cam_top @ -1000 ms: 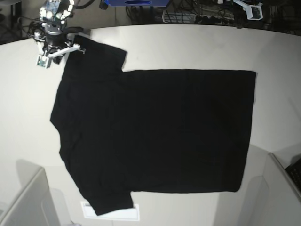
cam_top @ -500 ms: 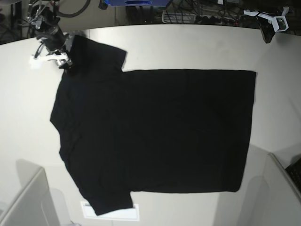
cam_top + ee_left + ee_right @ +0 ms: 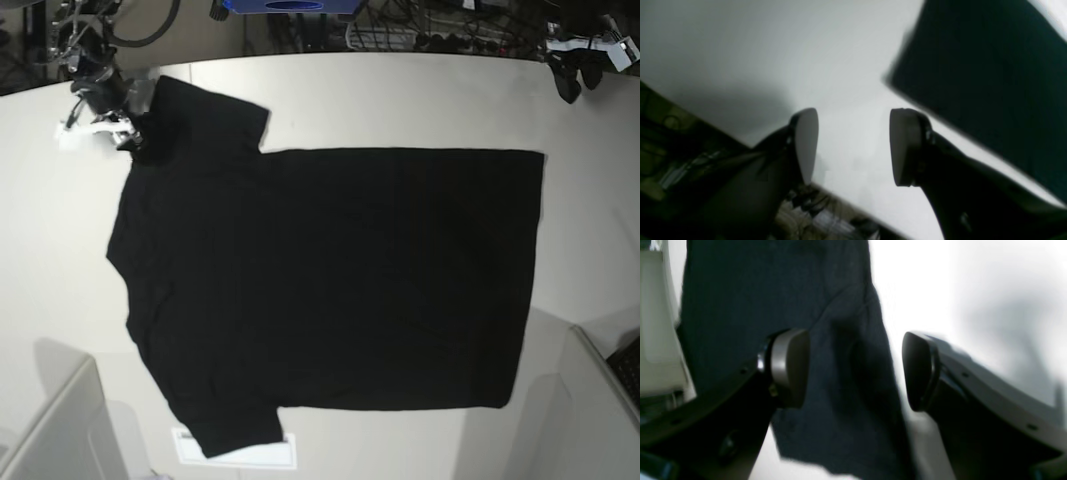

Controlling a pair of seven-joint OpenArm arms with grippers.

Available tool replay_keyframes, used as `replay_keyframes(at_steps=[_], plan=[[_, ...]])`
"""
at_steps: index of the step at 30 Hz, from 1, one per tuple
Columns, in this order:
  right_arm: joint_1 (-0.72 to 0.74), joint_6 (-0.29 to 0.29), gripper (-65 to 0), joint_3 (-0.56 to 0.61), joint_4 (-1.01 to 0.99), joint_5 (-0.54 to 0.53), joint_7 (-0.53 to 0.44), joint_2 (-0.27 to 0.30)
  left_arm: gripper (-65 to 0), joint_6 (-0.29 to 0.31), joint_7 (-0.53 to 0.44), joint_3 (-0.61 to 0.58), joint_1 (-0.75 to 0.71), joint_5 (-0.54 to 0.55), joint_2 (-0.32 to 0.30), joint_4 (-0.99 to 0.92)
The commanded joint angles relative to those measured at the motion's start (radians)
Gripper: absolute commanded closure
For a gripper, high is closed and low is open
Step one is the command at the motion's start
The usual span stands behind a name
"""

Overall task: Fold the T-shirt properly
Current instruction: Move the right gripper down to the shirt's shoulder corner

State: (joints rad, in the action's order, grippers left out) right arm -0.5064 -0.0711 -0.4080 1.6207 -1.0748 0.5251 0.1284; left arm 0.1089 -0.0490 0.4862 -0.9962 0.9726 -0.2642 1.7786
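Note:
The black T-shirt [image 3: 330,280] lies spread flat on the white table [image 3: 420,100], plain black side up, collar end to the left. My right gripper [image 3: 118,130] is open at the far left sleeve. In the right wrist view the gripper [image 3: 853,368] has its jaws apart with the sleeve cloth [image 3: 840,323] under and between them. My left gripper [image 3: 577,72] hangs at the table's far right edge, apart from the shirt. In the left wrist view it [image 3: 853,146] is open over bare table, with a shirt corner [image 3: 990,83] to its right.
A white label [image 3: 240,455] lies by the near sleeve at the table's front edge. Grey partitions stand at the front left [image 3: 60,430] and front right [image 3: 600,400]. Cables and a blue box [image 3: 290,5] lie beyond the far edge.
The left gripper has moved right toward the table's far right edge. The right gripper has turned and shifted slightly left at the far left sleeve. The shirt has not moved.

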Motion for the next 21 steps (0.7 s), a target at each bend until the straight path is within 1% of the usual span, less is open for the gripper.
replay_keyframes(at_steps=[1, 2, 3, 6, 9, 11, 13, 14, 16, 18, 19, 21], plan=[[-0.008, 0.000, -41.0, 0.019, -0.001, 0.005, 0.036, 0.003, -32.6, 0.019, -0.010, 0.006, -0.003, 0.024, -0.004, -0.006], [-0.008, -0.002, -41.0, 0.030, -0.003, 0.005, 0.036, 0.003, -32.6, 0.019, -0.007, 0.007, 0.010, 0.026, -0.010, -0.018], [-0.008, -0.005, -41.0, 0.039, -0.003, 0.005, 0.036, 0.003, -32.6, 0.021, 0.018, 0.009, 0.026, 0.026, -0.017, -0.032], [-0.008, -0.005, -40.7, 0.050, -0.004, 0.006, 0.034, 0.003, -32.6, 0.021, 0.143, 0.010, 0.079, 0.027, -0.033, -0.053], [-0.005, -0.005, -35.4, 0.042, -0.009, 0.009, 0.031, 0.003, -32.6, 0.027, 0.223, 0.010, 0.133, 0.027, -0.033, -0.073], [-0.004, -0.005, -31.8, 0.042, -0.021, 0.035, 0.031, 0.004, -32.6, 0.081, 0.243, 0.010, 0.161, 0.029, -0.030, -0.079], [-0.002, -0.006, -30.2, 0.042, -0.036, 0.072, 0.030, 0.004, -32.6, 0.147, 0.258, 0.012, 0.181, 0.030, -0.028, -0.078], [-0.002, -0.006, -30.2, 0.042, -0.043, 0.087, 0.028, 0.004, -32.6, 0.156, 0.268, 0.012, 0.188, 0.030, -0.028, -0.078], [-0.002, -0.008, -29.3, 0.042, -0.061, 0.109, 0.028, 0.001, -32.6, 0.156, 0.294, 0.012, 0.208, 0.030, -0.028, -0.085], [-0.002, -0.008, -29.3, 0.042, -0.079, 0.110, 0.026, 0.001, -32.6, 0.156, 0.312, 0.032, 0.221, 0.032, -0.027, -0.112], [-0.002, -0.008, -29.3, 0.041, -0.083, 0.112, 0.026, 0.001, -32.6, 0.156, 0.328, 0.056, 0.230, 0.032, -0.017, -0.130], [-0.002, -0.008, -29.3, 0.041, -0.086, 0.115, 0.026, 0.003, -32.6, 0.160, 0.381, 0.124, 0.268, 0.032, 0.021, -0.159]])
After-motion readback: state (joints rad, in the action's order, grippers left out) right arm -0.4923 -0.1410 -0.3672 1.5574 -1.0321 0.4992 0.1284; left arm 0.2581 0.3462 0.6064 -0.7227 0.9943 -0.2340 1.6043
